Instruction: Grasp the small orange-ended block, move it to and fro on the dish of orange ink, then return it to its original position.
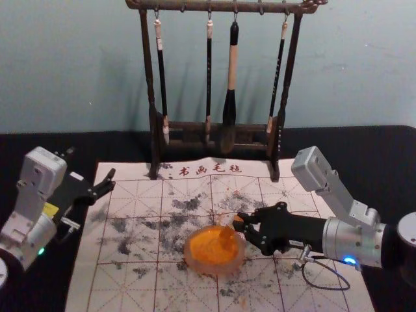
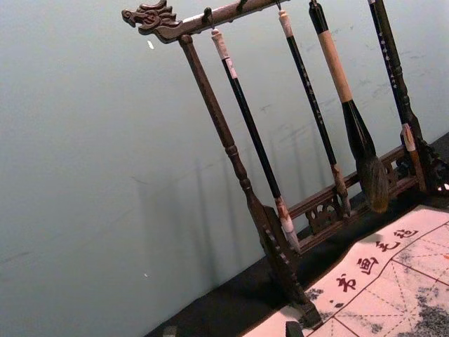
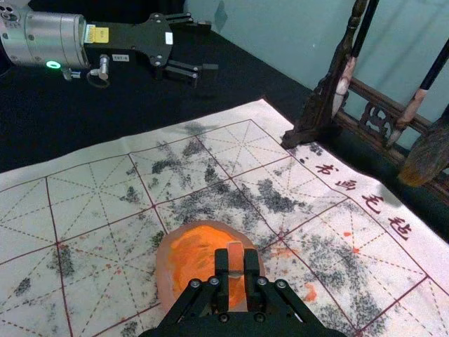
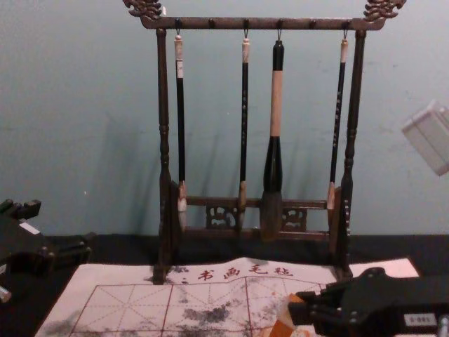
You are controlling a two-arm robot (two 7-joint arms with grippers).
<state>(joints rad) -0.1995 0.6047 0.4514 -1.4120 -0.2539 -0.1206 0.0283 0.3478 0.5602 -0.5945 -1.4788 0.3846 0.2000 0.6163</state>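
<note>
At the dish's right side, my right gripper (image 1: 240, 223) is shut on the small orange-ended block (image 1: 226, 238), which is tilted over the orange ink. In the right wrist view the block (image 3: 236, 267) sits between the two fingertips of the right gripper (image 3: 236, 275), above the round dish (image 3: 163, 270). Whether its end touches the ink I cannot tell. The dish (image 1: 214, 268) of orange ink rests on the white felt mat. In the chest view the block (image 4: 283, 324) shows its orange side. My left gripper (image 1: 91, 166) is parked open at the left, holding nothing.
A dark wooden rack (image 1: 151, 97) with several hanging brushes stands behind the mat, its feet at the back edge. The gridded mat (image 1: 130, 286) has black and orange stains and lies on a black-covered table (image 1: 383, 153). A wall rises behind.
</note>
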